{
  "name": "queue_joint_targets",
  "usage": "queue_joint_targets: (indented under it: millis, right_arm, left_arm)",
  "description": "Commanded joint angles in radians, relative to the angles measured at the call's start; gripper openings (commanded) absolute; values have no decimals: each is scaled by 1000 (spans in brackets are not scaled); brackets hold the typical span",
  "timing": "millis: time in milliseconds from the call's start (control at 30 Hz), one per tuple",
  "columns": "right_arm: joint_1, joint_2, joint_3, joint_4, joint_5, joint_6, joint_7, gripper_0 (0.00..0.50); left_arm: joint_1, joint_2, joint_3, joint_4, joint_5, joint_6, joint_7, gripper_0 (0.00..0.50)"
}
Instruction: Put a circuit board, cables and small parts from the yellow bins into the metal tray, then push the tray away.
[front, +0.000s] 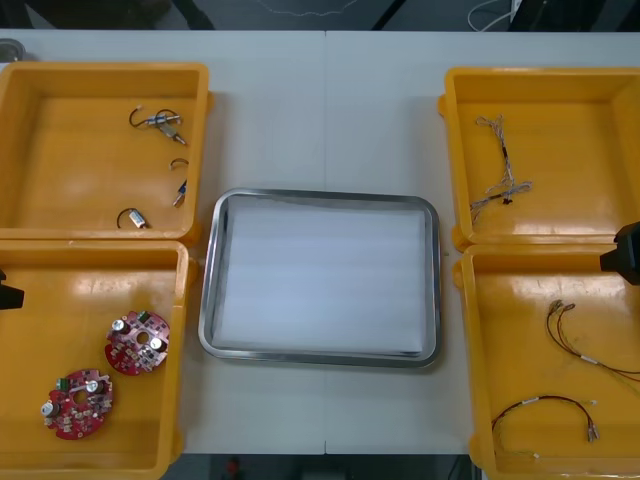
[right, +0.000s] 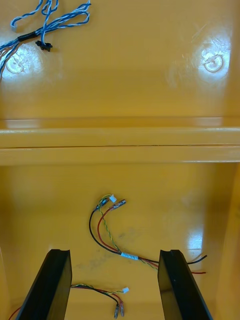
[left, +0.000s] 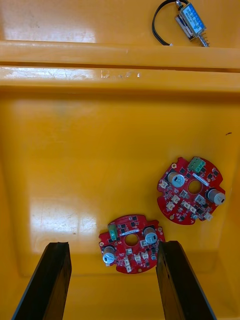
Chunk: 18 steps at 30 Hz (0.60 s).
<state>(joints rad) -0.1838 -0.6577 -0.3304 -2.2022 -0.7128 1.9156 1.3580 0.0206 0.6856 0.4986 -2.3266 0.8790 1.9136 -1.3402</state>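
**Layout.** The metal tray (front: 207, 290), white inside, sits at the centre of the surface (front: 320, 110), between two pairs of yellow bins.

**Left side.**
- The left far bin (front: 70, 150) holds several small metal parts (front: 160, 122), some with short black leads.
- The left near bin (front: 60, 300) holds two round red circuit boards lying flat and just apart: the far board (front: 138, 342) and the near board (front: 78, 402).

**Right side.**
- The right far bin (front: 570, 130) holds one twisted blue and white cable (front: 500, 170).
- The right near bin (front: 520, 340) holds two red and yellow cables: the far cable (front: 570, 335) and the near cable (front: 545, 405). Both lie loose on the bin floor.

**Left gripper** (left: 114, 245). It hangs above the left near bin. Its fingers (left: 50, 280) are released and stand apart, grasping nothing. In the left wrist view the near board lies on the bin floor in the gap between the fingers, close to one of them. The far board lies beyond the fingertips, toward the wall shared with the left far bin.

**Right gripper** (right: 115, 252). It hangs above the right near bin. Its fingers are released, spread wide and grasping nothing. In the right wrist view the far cable runs across the gap just beyond the fingertips, and the near cable lies between the fingers.
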Motion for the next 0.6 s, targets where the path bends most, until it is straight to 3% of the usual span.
queue_joint_targets:
  millis: [33, 600]
  right_arm:
    - [3, 6, -33, -31, -7, 4, -34, 500]
    - [3, 6, -33, -31, -7, 4, -34, 500]
  left_arm:
    - [10, 32, 21, -31, 8, 6, 72, 500]
    - [10, 32, 21, -31, 8, 6, 72, 500]
